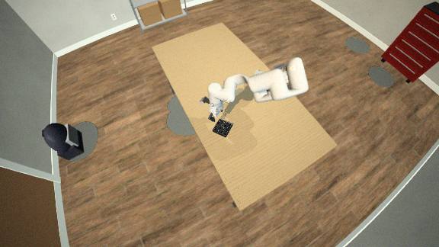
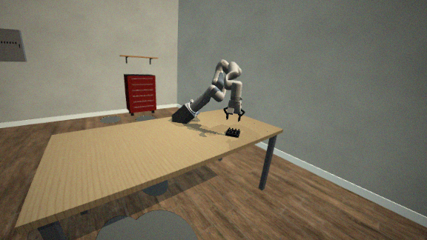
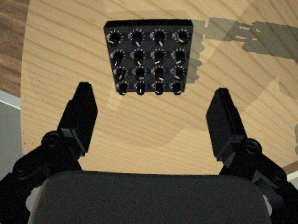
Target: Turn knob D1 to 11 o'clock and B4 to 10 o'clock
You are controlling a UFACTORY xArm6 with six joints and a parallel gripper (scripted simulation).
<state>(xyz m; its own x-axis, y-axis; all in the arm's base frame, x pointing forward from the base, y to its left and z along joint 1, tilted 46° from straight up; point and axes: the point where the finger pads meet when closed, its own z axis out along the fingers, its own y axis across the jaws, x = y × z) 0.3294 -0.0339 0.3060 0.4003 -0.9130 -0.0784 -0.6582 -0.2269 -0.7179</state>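
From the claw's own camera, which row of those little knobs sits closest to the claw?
The bottom row in the wrist view, four knobs along the knob box edge facing the open gripper. The other three rows lie farther up the image, away from its fingers.
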